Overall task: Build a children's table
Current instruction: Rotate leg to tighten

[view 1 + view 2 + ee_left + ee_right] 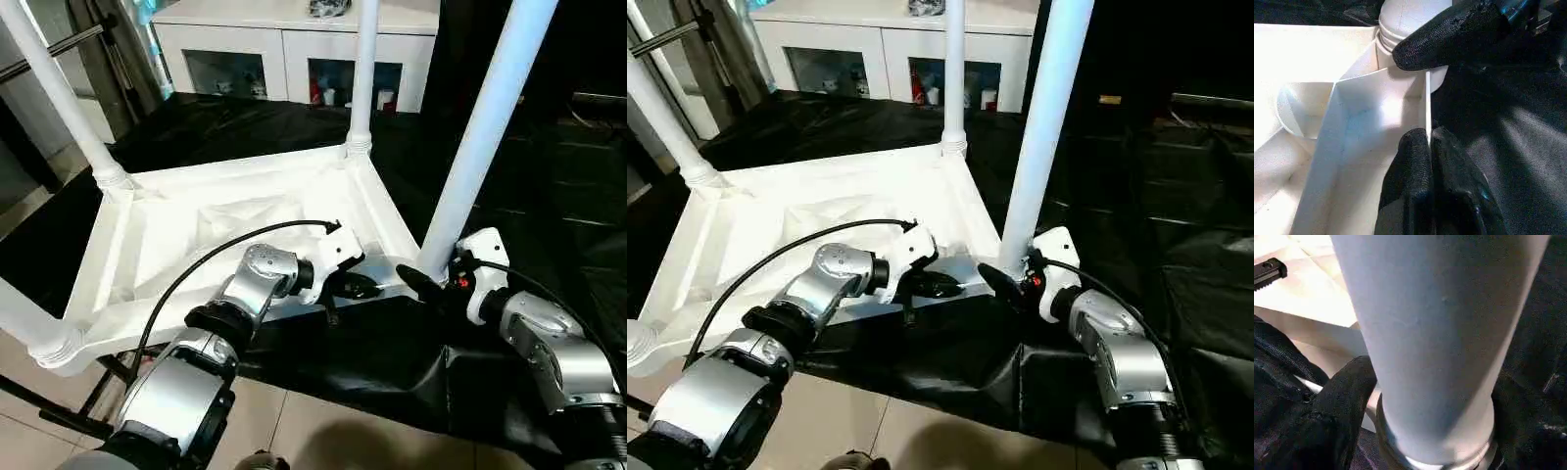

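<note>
Top (225,230) lies underside up on black cloth (372,362), legs standing in its corner sockets. Left hand (1427,147) pinches the near rim. Right hand (431,279) is spread around the near-right leg (480,137) at its base. Risk: leg jams if tilted while turned. Socket seating is hidden.

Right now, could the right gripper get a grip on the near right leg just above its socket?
Probably yes. The right gripper already sits at the base of the near right leg, its fingers spread to either side of the tube. The left gripper pinches the tabletop's rim beside it, not between.
</note>
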### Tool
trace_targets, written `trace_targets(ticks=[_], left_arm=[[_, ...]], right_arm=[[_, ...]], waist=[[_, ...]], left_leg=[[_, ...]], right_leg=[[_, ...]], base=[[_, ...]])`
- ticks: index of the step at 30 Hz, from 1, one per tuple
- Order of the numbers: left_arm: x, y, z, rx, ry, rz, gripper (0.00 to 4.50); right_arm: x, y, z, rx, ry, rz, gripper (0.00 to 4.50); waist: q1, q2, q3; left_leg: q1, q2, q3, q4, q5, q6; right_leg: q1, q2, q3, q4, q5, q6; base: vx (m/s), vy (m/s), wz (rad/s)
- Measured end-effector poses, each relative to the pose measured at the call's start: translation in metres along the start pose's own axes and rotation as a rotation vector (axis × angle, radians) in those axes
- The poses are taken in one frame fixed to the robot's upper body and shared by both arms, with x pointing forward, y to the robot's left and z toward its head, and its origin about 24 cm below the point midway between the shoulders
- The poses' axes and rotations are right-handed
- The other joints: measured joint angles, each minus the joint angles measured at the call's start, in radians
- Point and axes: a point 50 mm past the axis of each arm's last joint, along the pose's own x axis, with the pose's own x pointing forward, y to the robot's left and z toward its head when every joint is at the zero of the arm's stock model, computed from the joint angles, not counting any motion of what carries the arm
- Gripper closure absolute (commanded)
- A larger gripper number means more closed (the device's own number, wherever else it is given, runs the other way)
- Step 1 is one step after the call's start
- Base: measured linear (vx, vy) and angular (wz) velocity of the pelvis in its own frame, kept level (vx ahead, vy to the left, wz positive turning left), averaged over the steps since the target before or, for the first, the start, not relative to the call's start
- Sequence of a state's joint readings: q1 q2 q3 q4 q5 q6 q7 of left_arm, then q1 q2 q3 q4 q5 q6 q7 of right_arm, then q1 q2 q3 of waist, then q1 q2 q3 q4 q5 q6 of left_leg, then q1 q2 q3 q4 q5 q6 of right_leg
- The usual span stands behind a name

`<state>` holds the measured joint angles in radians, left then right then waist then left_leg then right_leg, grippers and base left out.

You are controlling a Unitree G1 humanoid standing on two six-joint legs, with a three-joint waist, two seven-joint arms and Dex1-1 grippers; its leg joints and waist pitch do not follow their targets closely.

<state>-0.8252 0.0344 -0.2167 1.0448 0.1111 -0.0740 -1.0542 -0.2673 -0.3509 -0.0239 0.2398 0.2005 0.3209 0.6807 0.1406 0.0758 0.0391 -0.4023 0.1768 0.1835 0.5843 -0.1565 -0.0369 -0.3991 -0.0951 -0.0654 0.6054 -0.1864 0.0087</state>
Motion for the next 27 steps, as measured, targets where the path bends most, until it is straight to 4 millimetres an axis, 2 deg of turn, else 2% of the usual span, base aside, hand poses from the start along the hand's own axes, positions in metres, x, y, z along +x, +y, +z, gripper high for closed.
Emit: trace_targets(ticks=[5,7,10,11,13,17,24,27], left_arm=[[0.0,0.0,0.0,0.0,0.0,-0.003,4.5],[0.0,-0.001,0.0,0.001,0.0,-0.014,4.5],[-0.012,-0.005,-0.006,0.026,-0.003,-0.111,4.5],[-0.019,-0.008,-0.01,0.031,-0.006,-0.162,4.5],[-0.023,-0.008,-0.011,0.04,0.002,-0.191,4.5],[-0.024,-0.008,-0.012,0.041,0.006,-0.196,4.5],[-0.025,-0.008,-0.011,0.046,0.006,-0.192,4.5],[-0.025,-0.004,-0.012,0.034,0.007,-0.124,4.5]], right_arm=[[0.0,0.0,0.0,-0.001,0.001,0.002,0.93],[-0.004,-0.001,0.0,-0.01,0.013,0.03,1.15],[-0.022,-0.001,0.0,-0.053,0.065,0.164,1.33],[-0.028,0.004,-0.001,-0.062,0.086,0.255,1.45],[-0.029,0.007,-0.001,-0.059,0.092,0.302,1.56],[-0.029,0.008,-0.002,-0.055,0.092,0.311,1.74],[-0.029,0.008,-0.001,-0.051,0.095,0.315,1.79],[-0.018,0.01,-0.001,-0.036,0.069,0.23,1.8]], waist=[[0.0,0.0,0.0],[0.001,0.0,0.0],[0.006,0.001,0.0],[0.008,0.001,0.0],[0.01,0.002,0.0],[0.009,0.002,0.0],[0.01,0.001,0.0],[0.004,0.001,0.0]], left_leg=[[0.0,0.0,0.0,0.0,0.0,0.0],[0.0,0.0,0.0,0.0,0.0,0.0],[-0.001,0.0,0.0,-0.002,0.0,0.0],[-0.001,0.001,0.0,-0.002,0.0,0.0],[-0.001,0.001,0.0,-0.001,0.0,0.0],[-0.002,0.001,0.001,0.001,0.0,0.001],[-0.002,0.001,0.001,0.0,0.0,0.0],[-0.001,0.001,0.001,0.0,0.0,0.0]], right_leg=[[0.0,0.0,0.0,0.0,0.0,0.0],[0.0,0.0,0.0,0.0,0.0,0.0],[0.0,0.0,0.0,-0.002,-0.001,0.001],[0.0,0.0,-0.001,-0.003,-0.001,0.001],[0.0,0.001,-0.001,-0.003,-0.001,0.001],[0.0,0.0,0.0,-0.003,-0.001,0.001],[0.0,0.0,-0.001,-0.003,-0.001,0.001],[0.0,0.0,-0.001,-0.002,0.0,0.0]], base=[[0.0,0.0,0.0],[0.0,0.0,0.0],[0.0,0.0,0.0],[0.0,0.0,0.0],[0.0,0.0,0.0],[0.0,0.0,0.0],[0.0,0.0,0.0],[0.0,0.0,0.0]])
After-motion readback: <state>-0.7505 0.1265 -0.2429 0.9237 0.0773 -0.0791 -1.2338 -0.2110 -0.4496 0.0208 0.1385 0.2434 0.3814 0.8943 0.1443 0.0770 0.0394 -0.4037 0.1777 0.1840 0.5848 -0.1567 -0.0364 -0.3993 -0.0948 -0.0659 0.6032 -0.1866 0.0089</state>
